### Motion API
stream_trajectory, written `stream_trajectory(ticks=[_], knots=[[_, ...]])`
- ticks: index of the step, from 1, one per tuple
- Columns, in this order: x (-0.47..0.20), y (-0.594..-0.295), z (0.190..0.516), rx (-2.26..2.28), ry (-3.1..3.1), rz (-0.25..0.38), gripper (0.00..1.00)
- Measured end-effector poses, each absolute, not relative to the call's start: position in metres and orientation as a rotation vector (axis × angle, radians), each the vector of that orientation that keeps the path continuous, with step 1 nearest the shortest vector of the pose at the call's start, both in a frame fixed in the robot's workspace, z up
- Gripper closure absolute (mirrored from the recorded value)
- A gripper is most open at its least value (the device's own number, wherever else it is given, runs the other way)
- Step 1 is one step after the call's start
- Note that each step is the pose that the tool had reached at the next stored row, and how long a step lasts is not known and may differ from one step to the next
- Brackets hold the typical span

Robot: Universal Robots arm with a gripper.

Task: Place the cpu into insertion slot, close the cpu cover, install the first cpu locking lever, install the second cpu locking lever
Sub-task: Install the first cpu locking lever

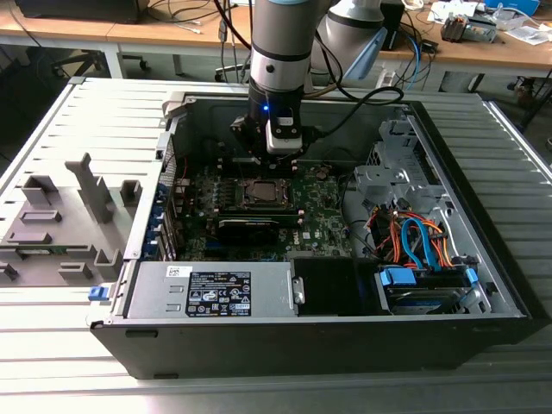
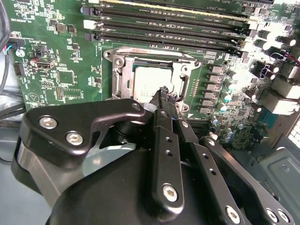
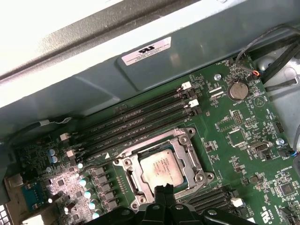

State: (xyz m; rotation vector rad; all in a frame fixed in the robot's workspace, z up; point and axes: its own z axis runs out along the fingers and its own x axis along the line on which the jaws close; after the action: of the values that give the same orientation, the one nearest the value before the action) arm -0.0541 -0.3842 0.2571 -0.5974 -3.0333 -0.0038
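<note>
Inside the case (image 1: 509, 289), over the motherboard (image 3: 243, 159), the gripper (image 2: 165, 93) hangs with fingers together, holding nothing, tips at the socket's (image 3: 125, 165) edge. The cover (image 3: 186, 157) looks down around the cpu (image 3: 161, 168), which sits in the socket. Step in hand: probably lever 1, needing a precise push there.

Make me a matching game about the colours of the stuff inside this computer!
Things:
1. cpu
2. circuit board
3. claw

Colours:
A. black
B. silver-grey
C. green

Pairs: 1-B, 2-C, 3-A.
</note>
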Motion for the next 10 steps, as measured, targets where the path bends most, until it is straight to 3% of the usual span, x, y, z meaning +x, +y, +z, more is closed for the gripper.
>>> stream_trajectory(ticks=[10], knots=[[-0.0541, -0.3842, 0.2571, -0.564, -3.040, -0.003, 0.89]])
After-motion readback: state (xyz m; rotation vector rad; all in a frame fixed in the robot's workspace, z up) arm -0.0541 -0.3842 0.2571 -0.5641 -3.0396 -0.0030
